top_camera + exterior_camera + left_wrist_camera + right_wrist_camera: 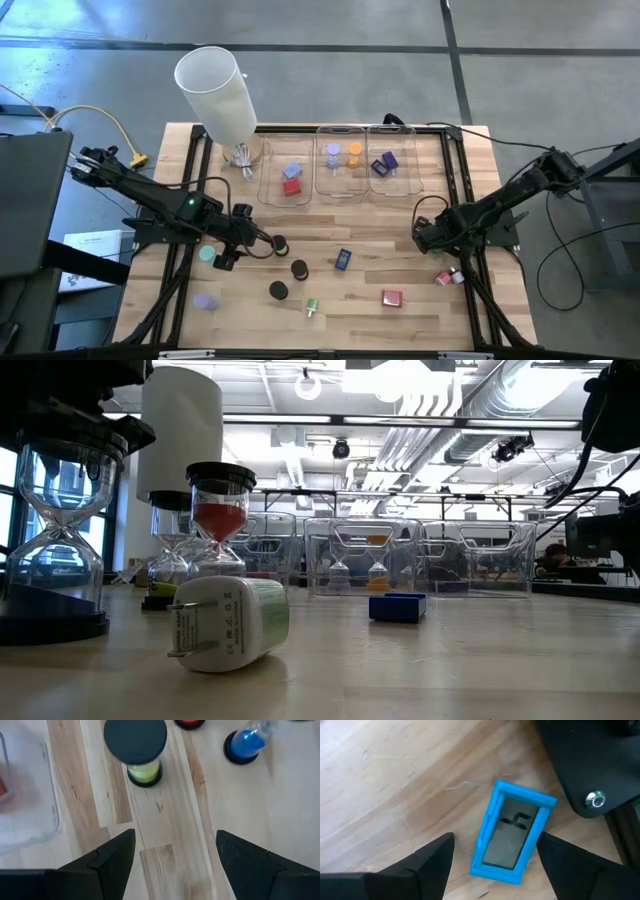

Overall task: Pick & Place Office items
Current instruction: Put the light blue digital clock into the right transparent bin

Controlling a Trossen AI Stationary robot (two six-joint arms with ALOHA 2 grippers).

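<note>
While both arms hang low over the table (400,325), much is cut off. The left gripper (172,852) gapes wide and empty before a black-capped hourglass (136,750) with yellow sand — a blue one (247,742) is clipped by the frame's edge. The right gripper (495,857), also parted and empty, straddles a blue timer (512,832), its digits unreadable.

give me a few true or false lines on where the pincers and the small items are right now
1. The left pincer is open over bare wood, short of the black-capped yellow-green hourglass. True.
2. The right pincer grips the blue-framed rectangular display. False: open, the display lies on the table.
3. All three clear plastic trays are bare. False: each holds small items.
4. A white plug adapter lies on its side. True.
</note>
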